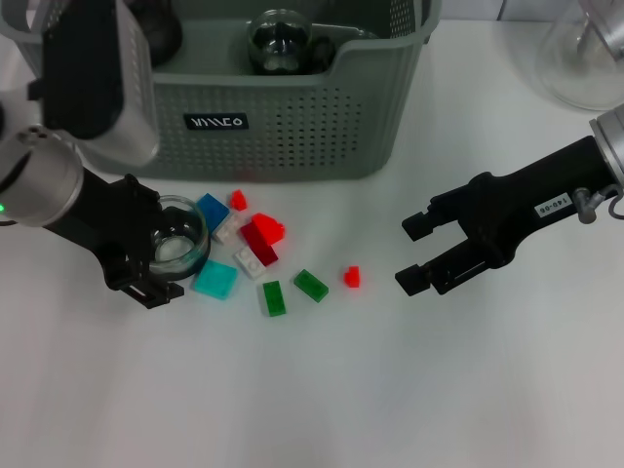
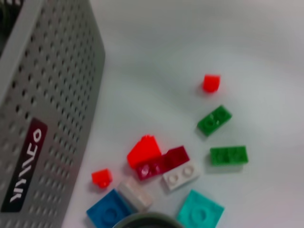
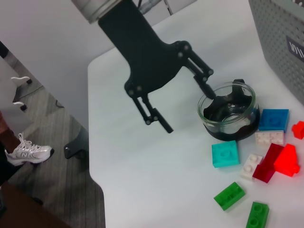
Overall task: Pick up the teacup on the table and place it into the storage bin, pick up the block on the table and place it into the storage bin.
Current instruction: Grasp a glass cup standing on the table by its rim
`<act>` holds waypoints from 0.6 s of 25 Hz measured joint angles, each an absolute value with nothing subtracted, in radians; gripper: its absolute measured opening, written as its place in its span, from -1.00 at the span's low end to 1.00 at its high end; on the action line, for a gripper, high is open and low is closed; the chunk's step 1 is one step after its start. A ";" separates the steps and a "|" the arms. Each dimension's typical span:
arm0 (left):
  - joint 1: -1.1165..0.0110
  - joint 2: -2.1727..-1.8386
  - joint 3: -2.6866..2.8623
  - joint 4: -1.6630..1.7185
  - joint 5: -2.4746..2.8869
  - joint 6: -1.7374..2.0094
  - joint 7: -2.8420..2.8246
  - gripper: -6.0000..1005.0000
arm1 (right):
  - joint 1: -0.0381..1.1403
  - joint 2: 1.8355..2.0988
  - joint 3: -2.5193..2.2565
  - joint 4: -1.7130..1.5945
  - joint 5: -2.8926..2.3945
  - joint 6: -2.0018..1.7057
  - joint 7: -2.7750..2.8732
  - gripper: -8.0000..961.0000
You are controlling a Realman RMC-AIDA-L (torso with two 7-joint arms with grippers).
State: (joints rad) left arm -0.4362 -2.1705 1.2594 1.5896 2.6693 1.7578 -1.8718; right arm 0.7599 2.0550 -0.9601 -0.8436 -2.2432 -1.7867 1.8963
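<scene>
A clear glass teacup stands on the white table just in front of the grey-green storage bin. My left gripper is open at the cup. In the right wrist view one of its fingers touches the cup's rim, while the other hangs off to the side. Several blocks lie beside the cup: blue, teal, dark red, two green and a small red one. My right gripper hovers open and empty to the right of the small red block.
Another glass cup and a dark object sit inside the bin. A glass vessel stands at the back right. The table's edge drops to the floor beyond the left arm. Bare table lies in front of the blocks.
</scene>
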 joint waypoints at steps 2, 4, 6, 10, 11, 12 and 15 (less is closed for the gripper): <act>-0.441 -2.170 1.296 1.573 2.709 1.729 -1.882 0.66 | 0.758 2.055 -0.959 -0.844 -2.243 -1.786 1.896 0.91; -0.441 -2.171 1.329 1.554 2.737 1.705 -1.890 0.65 | 0.756 2.056 -0.959 -0.844 -2.244 -1.786 1.897 0.91; -0.441 -2.172 1.355 1.525 2.747 1.674 -1.894 0.65 | 0.754 2.057 -0.959 -0.844 -2.244 -1.786 1.896 0.91; -0.446 -2.172 1.400 1.460 2.765 1.616 -1.907 0.65 | 0.750 2.057 -0.959 -0.844 -2.244 -1.785 1.895 0.91; -0.447 -2.173 1.410 1.449 2.771 1.608 -1.909 0.65 | 0.748 2.057 -0.959 -0.844 -2.244 -1.785 1.895 0.91; -0.447 -2.173 1.417 1.442 2.773 1.602 -1.912 0.65 | 0.747 2.057 -0.958 -0.844 -2.244 -1.785 1.895 0.91; -0.447 -2.173 1.441 1.419 2.784 1.579 -1.929 0.65 | 0.744 2.057 -0.957 -0.844 -2.244 -1.785 1.895 0.91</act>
State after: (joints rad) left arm -0.4475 -2.1728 1.4407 1.4190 2.7839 1.5787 -1.9287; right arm 0.7441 2.0571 -0.9573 -0.8436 -2.2441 -1.7855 1.8948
